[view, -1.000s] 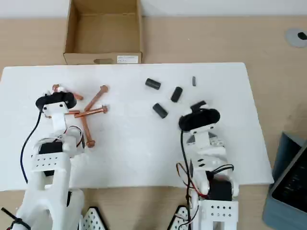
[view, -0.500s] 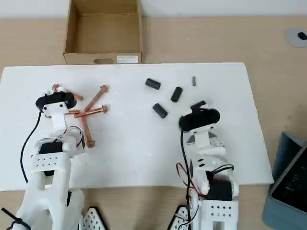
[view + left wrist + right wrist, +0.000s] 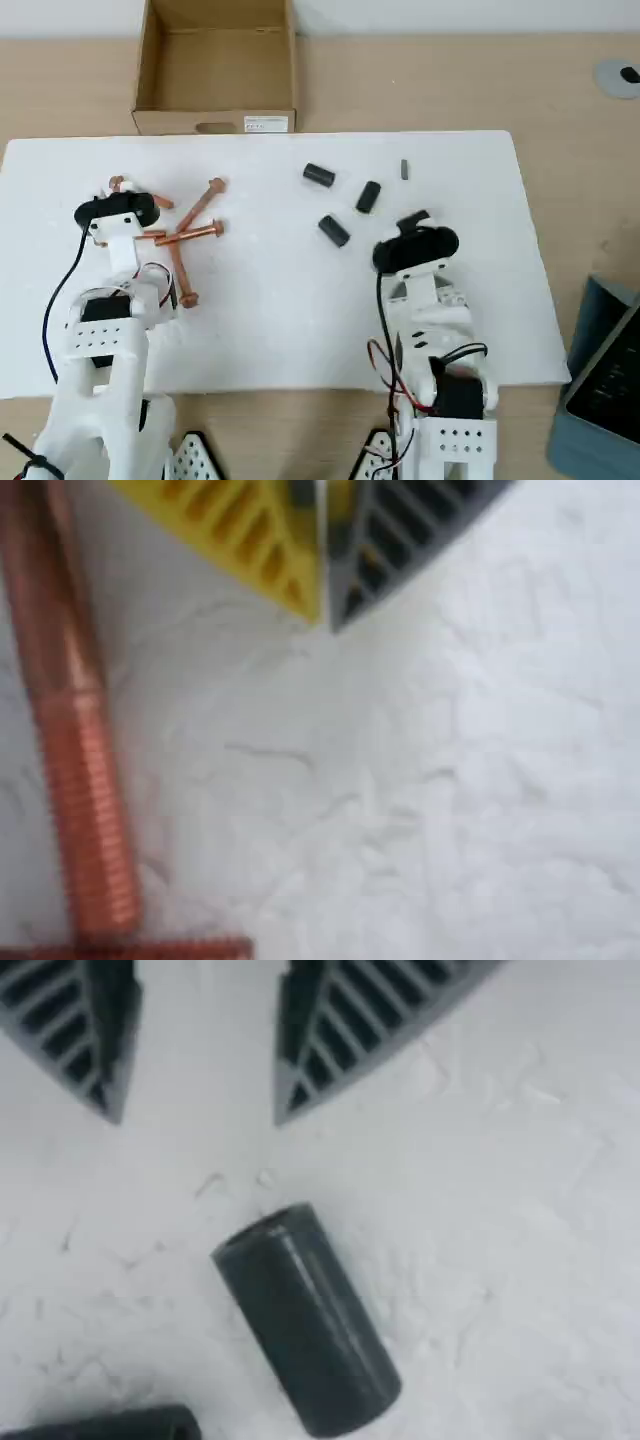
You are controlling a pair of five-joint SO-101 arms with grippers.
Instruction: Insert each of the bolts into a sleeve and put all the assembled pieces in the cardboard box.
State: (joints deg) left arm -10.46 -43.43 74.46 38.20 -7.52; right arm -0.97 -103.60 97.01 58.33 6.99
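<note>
- Brown cardboard box (image 3: 215,122) sits far left on the wooden table (image 3: 570,100), just past the far edge of the white mat (image 3: 290,320). I see no assembled piece in it.
- Copper-coloured metal bolts (image 3: 190,233) lie in a loose crossed pile on the left of the mat. All are bare, none in a sleeve.
- Black cylindrical plastic sleeves (image 3: 333,231) are scattered right of centre, well apart from the bolts. Three lie in the open, and what looks like a fourth is partly hidden by my right arm.
- My left gripper (image 3: 323,615) is low over the mat at the bolt pile, fingers pressed together with nothing between them. One copper bolt (image 3: 70,730) lies just beside the tips, not touched.
- My right gripper (image 3: 195,1110) is spread and holds nothing. One black sleeve (image 3: 305,1330) lies on its side on the mat just ahead of the gap, apart from both fingers.
- Progress, my call: nothing is done yet, no bolt inserted and nothing boxed.
- Left to do: grasp a bolt and a sleeve, mate them, carry the piece to the box, then repeat for every pair.
</note>
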